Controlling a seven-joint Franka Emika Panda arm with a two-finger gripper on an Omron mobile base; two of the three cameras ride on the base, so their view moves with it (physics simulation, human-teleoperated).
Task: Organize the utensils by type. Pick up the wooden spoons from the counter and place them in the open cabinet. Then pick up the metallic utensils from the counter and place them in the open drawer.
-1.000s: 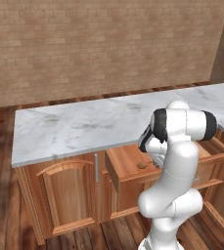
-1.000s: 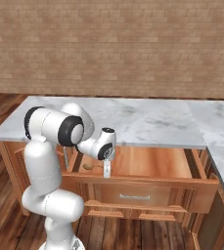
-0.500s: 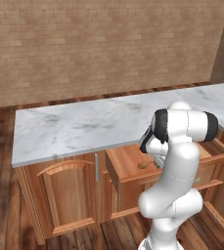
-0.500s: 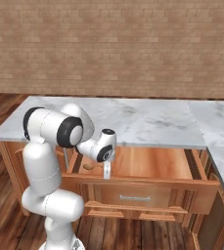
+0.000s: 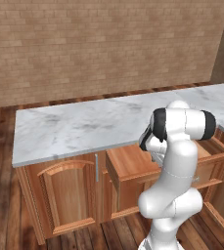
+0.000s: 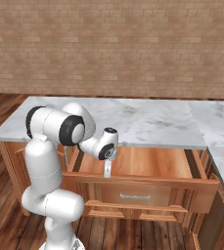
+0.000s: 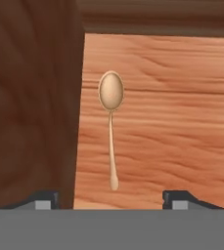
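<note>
Open drawer (image 6: 147,163) pulled out beneath the counter (image 6: 152,122), its wood floor bare across the centre and right of the right base view. In the hand view, small coppery spoon (image 7: 111,124) lying flat on the drawer floor, centre left, with clear wood to the right. Dark drawer side wall (image 7: 33,107) close along the left of the frame. Gripper (image 6: 107,168) above the drawer's left end, fingers spread.

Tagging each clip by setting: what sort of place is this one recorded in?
Most likely a rendered kitchen: a white marble counter over reddish-brown wooden cabinets, an open drawer with a small spoon lying in it, and a brick wall behind.
</note>
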